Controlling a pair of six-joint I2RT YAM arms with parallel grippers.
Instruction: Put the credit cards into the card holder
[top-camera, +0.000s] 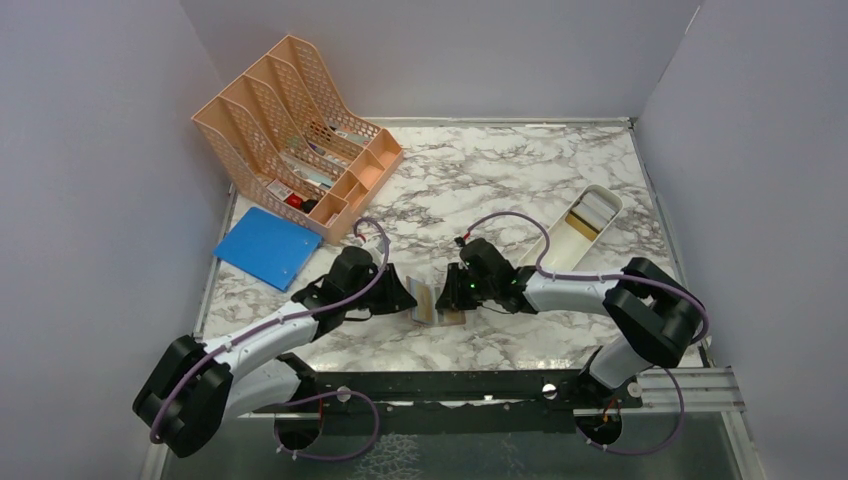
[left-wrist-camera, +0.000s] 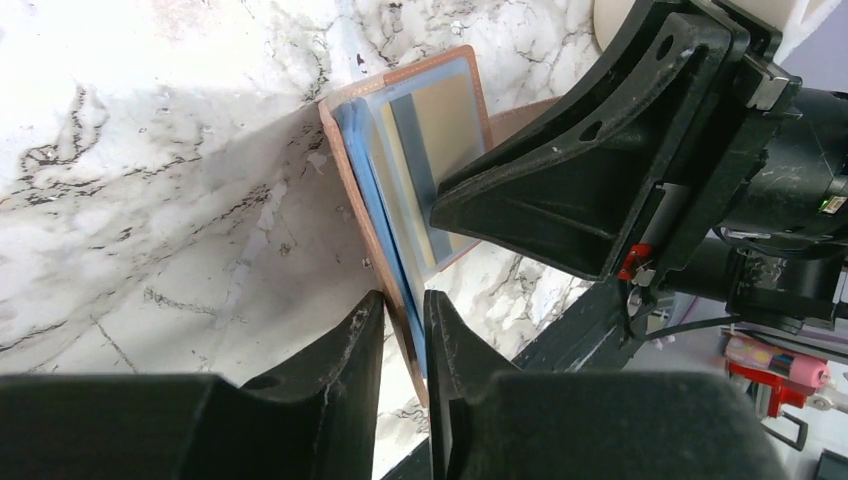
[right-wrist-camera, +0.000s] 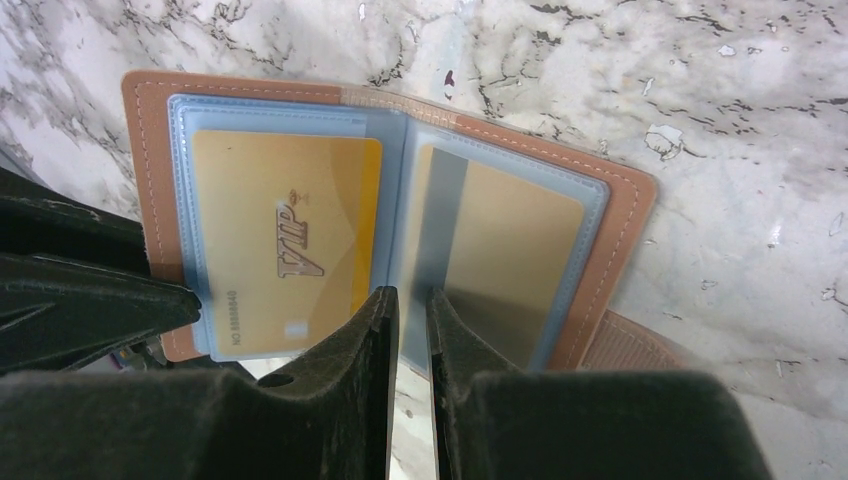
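While both cards (right-wrist-camera: 285, 250) sit sleeved in the wallet (right-wrist-camera: 145, 170), near-centre on the worktop (top-camera: 520, 170), left end effector (left-wrist-camera: 403, 330) and right end effector (right-wrist-camera: 408, 320) straddle it narrowly, grip unclear; slow release should keep them seated.

Top view high, behind; wrist views (very close) apparently share the card holder (right-wrist-camera: 395, 140).

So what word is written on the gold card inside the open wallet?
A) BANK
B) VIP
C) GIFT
B: the gold card, tucked in a clear pocket of the wallet, has VIP written across its middle.
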